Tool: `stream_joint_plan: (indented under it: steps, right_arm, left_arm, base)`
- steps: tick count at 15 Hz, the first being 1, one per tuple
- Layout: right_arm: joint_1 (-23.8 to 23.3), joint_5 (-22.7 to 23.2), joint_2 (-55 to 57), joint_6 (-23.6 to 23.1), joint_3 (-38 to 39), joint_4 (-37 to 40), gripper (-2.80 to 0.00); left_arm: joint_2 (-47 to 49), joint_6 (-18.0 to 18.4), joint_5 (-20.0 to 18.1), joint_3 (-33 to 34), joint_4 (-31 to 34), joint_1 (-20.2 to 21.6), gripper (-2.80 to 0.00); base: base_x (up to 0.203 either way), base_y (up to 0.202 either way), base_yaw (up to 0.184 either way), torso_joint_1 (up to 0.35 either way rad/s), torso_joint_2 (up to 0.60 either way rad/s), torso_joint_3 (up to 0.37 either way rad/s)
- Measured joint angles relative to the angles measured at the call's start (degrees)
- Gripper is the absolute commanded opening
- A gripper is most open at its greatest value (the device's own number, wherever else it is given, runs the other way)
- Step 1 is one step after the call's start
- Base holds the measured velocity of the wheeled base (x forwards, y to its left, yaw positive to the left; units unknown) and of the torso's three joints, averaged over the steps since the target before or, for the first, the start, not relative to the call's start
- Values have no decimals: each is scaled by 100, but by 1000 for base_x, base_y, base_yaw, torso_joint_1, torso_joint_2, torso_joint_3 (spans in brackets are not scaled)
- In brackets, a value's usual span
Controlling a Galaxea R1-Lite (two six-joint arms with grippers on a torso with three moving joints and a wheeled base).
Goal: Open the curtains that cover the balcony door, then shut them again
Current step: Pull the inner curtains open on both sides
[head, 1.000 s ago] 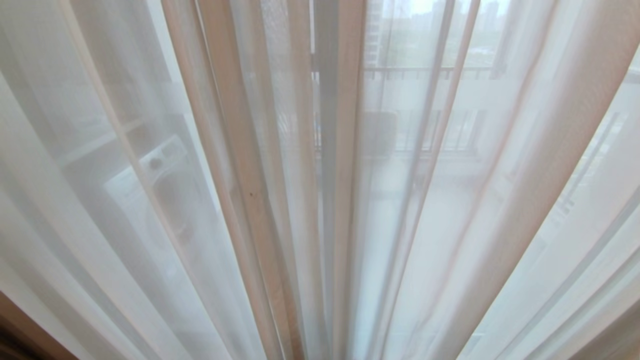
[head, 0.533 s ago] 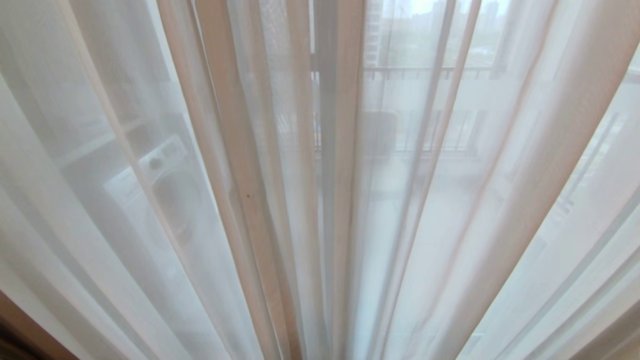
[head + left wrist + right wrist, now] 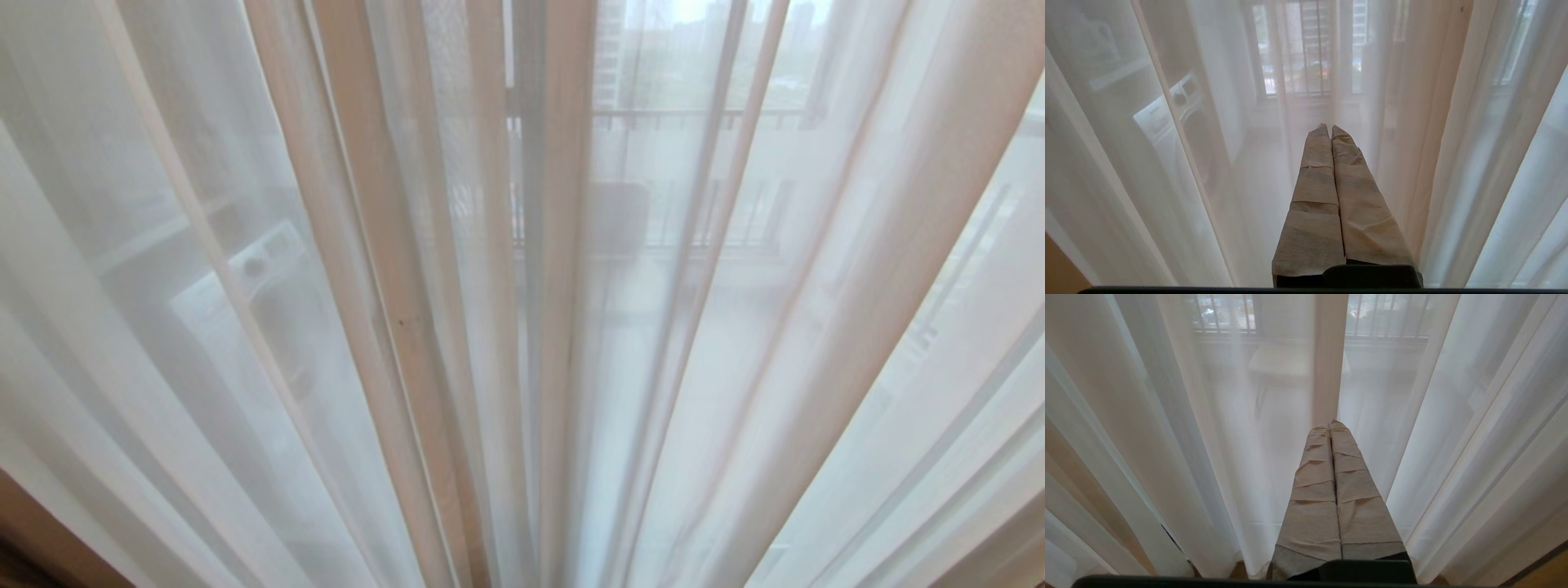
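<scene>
The left gripper has its tape-wrapped fingers pressed flat together, holding nothing. The sheer curtains hang just ahead of its tips and to both sides; a washing machine shows dimly through the cloth off to one side of it, and a barred window shows straight beyond.

The right gripper is likewise closed and empty, pointing into the drawn folds, with a tan pleat directly past its tips. In the head view neither gripper appears; the curtains cover the balcony door, whose dark frame shows faintly through.
</scene>
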Motion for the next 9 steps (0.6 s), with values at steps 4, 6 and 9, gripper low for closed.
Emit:
stream_joint_plan:
  steps: [4, 6, 9]
  right_arm:
    - [0, 0, 0, 0, 0, 0, -280]
    - [0, 0, 0, 0, 0, 0, -280]
    - [0, 2, 0, 0, 0, -1, -280]
  left_arm:
    - [0, 337, -21, -16, -221, 0, -280]
    - [5, 328, -22, -143, -205, 0, -280]
    - [192, 256, -7, -472, -232, -2, -280]
  base:
    - [0, 0, 0, 0, 0, 0]
    - [0, 0, 0, 0, 0, 0]
    - [0, 0, 0, 0, 0, 0]
